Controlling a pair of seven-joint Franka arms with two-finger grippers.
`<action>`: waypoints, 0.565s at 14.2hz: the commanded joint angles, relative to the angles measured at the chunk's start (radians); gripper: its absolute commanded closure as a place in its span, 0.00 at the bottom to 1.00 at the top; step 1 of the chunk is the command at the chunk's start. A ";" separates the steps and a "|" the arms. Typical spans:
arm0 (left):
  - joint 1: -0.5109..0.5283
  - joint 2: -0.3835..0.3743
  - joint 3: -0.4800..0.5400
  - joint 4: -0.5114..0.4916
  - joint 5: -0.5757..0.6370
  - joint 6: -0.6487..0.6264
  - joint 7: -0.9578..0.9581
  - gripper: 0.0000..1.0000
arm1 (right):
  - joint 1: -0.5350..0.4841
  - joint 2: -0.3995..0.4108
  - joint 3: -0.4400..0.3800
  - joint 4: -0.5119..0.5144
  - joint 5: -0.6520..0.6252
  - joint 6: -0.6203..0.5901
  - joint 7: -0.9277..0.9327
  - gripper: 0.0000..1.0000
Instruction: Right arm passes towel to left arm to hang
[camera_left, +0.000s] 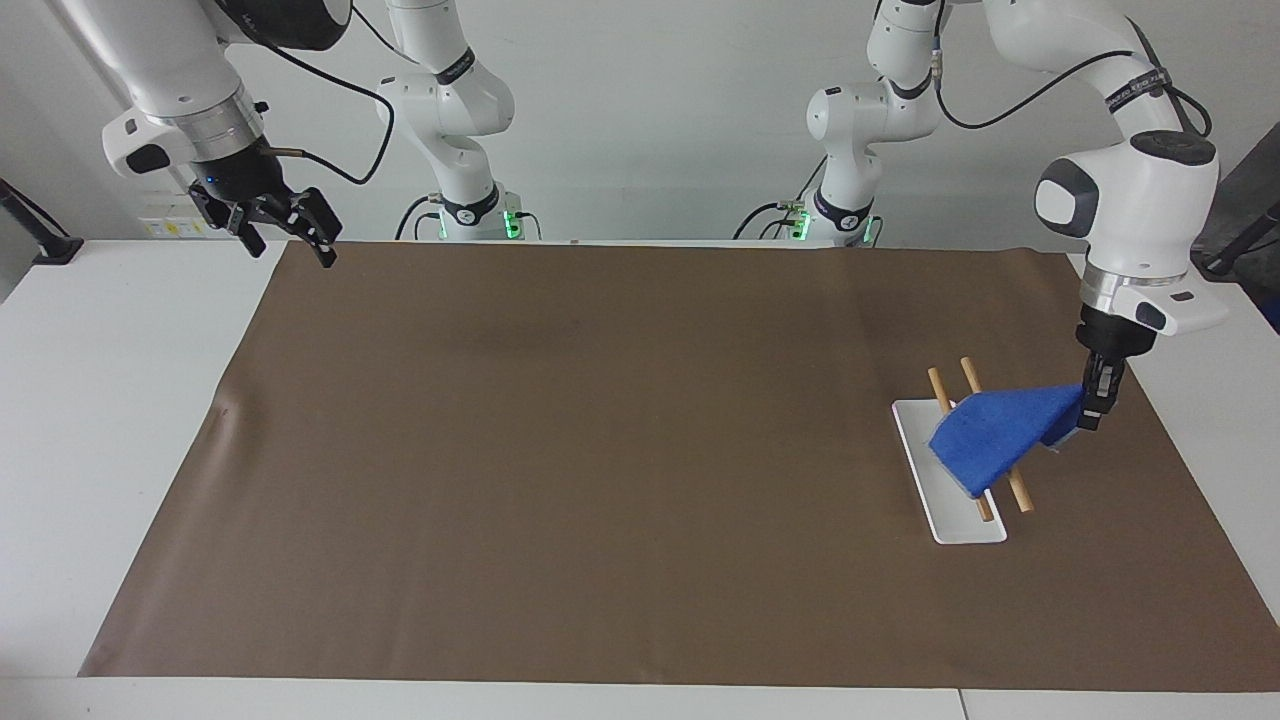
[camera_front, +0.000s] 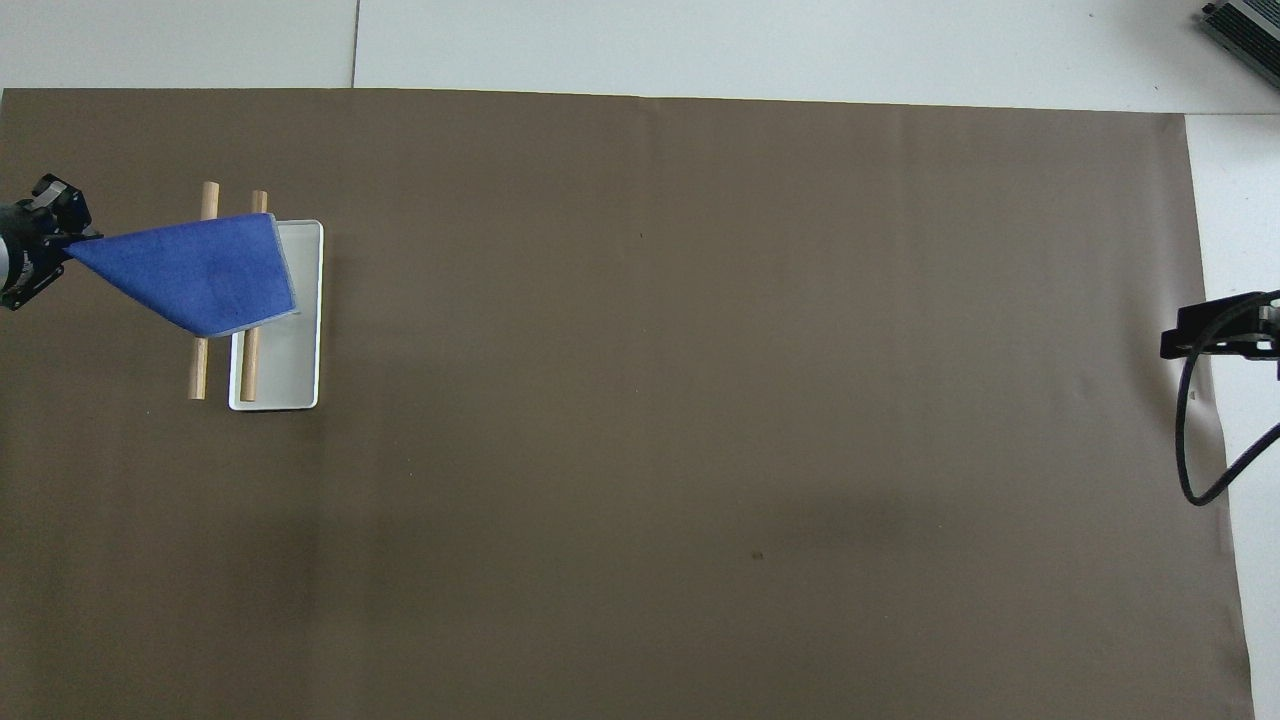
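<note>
Towel pinched by the left arm, draped over the rack.

A brown mat (camera_left: 640, 450) covers the table. The right gripper (camera_left: 285, 222) hangs jaws wide and empty over the mat's side edge at the right arm's end. At the rack's three o'clock in the facing view, the left gripper (camera_left: 1092, 405) is clamped on a corner of the blue towel (camera_left: 1000, 430), which slopes across two wooden rods (camera_left: 1010, 480) above a white tray (camera_left: 960, 525).
</note>
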 joint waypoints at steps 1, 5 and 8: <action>-0.003 0.012 0.000 -0.012 0.028 0.009 -0.038 1.00 | -0.011 -0.031 0.003 -0.030 -0.010 0.001 -0.008 0.00; -0.012 0.033 -0.005 -0.014 0.029 0.060 -0.083 1.00 | -0.039 -0.029 0.058 -0.024 -0.020 0.011 -0.007 0.00; -0.017 0.039 -0.006 -0.014 0.029 0.072 -0.122 1.00 | -0.028 -0.022 0.055 -0.012 -0.033 0.012 -0.005 0.00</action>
